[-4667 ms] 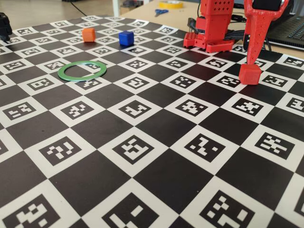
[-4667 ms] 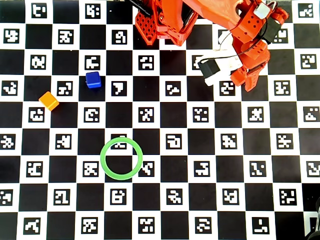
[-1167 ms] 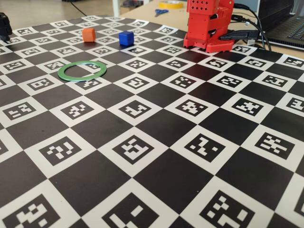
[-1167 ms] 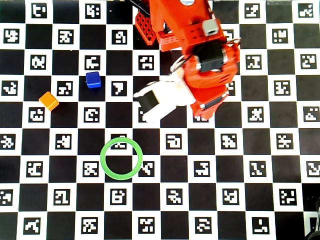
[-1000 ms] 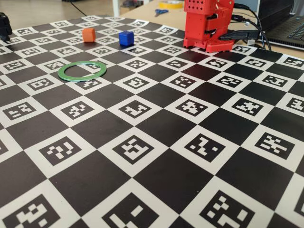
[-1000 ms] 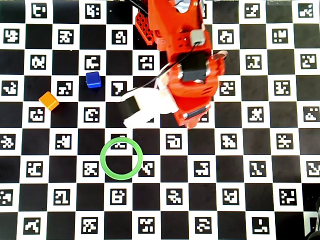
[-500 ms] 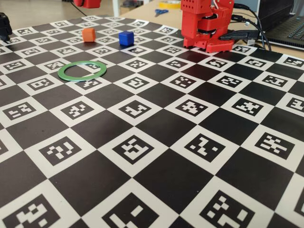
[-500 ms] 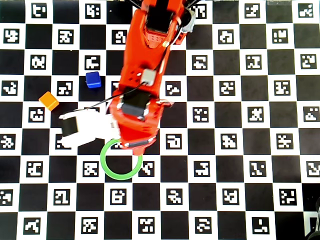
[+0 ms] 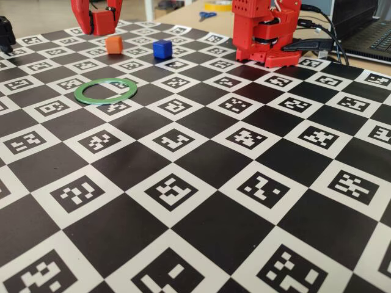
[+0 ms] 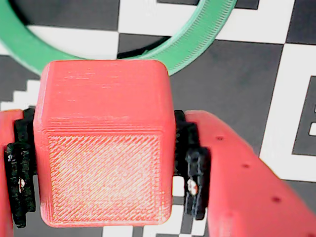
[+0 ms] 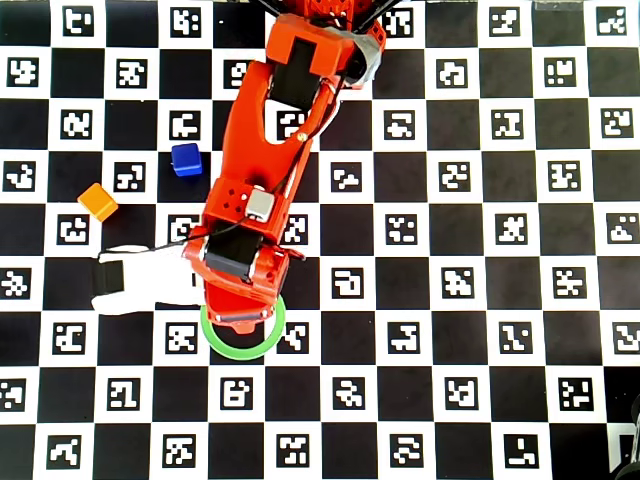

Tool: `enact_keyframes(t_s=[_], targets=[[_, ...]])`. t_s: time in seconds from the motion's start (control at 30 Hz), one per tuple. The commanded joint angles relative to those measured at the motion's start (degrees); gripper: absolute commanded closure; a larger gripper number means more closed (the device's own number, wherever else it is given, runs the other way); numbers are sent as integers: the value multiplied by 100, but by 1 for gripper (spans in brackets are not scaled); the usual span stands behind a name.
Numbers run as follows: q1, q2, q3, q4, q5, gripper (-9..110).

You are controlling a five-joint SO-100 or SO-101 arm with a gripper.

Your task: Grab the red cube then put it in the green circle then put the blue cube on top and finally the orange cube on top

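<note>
The red arm [image 11: 262, 190] reaches from the far edge over the checkered desk [image 11: 480, 300], its end covering the far part of the green circle [image 11: 243, 347]. To its left lie the blue cube [image 11: 186, 159] and, nearer, the orange cube [image 11: 98, 202].

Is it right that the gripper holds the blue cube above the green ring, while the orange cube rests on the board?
Not quite: the gripper holds the red cube, as the wrist view shows. The blue cube rests on the board near the orange cube. The green ring is below.

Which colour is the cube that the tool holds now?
Red: the red cube fills the wrist view, clamped in the tool.
</note>
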Motion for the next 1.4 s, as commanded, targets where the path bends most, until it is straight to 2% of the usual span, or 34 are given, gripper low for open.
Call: enact_keyframes(t_s=[0.0,0.57,1.37], targets=[[35,220,211,-369,70,101],[62,369,1819,-2004,211,101],[105,396,2514,-2979,316,101]])
